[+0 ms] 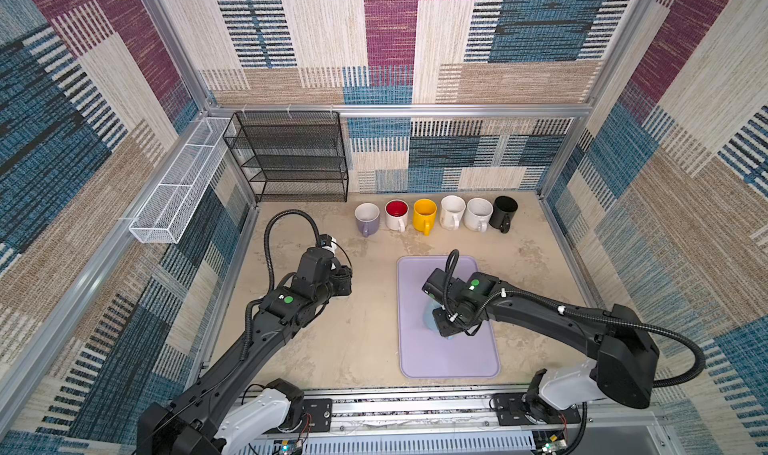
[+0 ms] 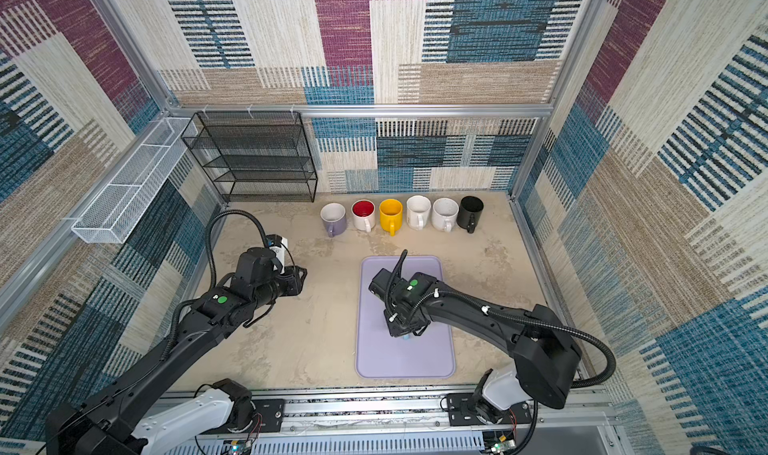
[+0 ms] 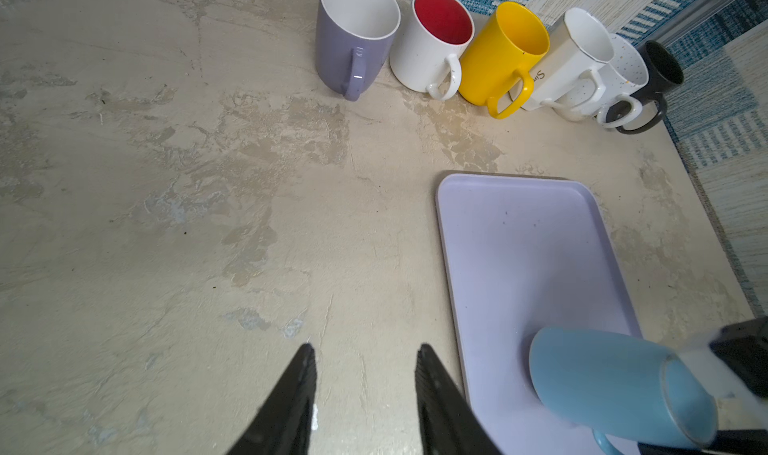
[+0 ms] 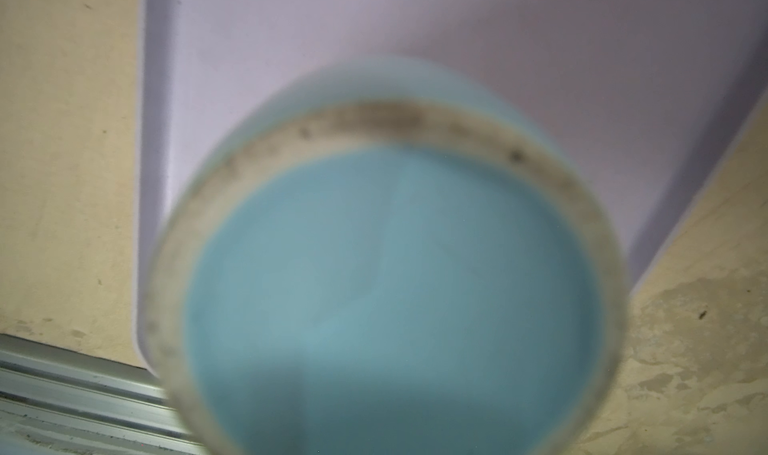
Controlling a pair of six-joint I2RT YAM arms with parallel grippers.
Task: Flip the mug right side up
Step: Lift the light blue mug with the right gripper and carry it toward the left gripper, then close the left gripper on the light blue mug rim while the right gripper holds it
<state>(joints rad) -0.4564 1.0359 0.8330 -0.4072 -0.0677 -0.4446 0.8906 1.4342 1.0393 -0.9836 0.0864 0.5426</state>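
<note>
My right claw (image 1: 448, 326) is clamped tight on the mug (image 3: 602, 374) at its base end, though the exact hold is hidden. The mug is upside down over the tray (image 3: 519, 245), base towards my right wrist and handle pointing sideways. I cannot tell whether it touches the tray. My left claw (image 3: 365, 349) hangs over bare surface (image 3: 166, 183) left of the tray, fingers a narrow gap apart, holding nothing. Six other mugs (image 1: 424, 214) stand upright in a row along the back wall, well apart from the tray, beside a rack (image 1: 291, 158).
</note>
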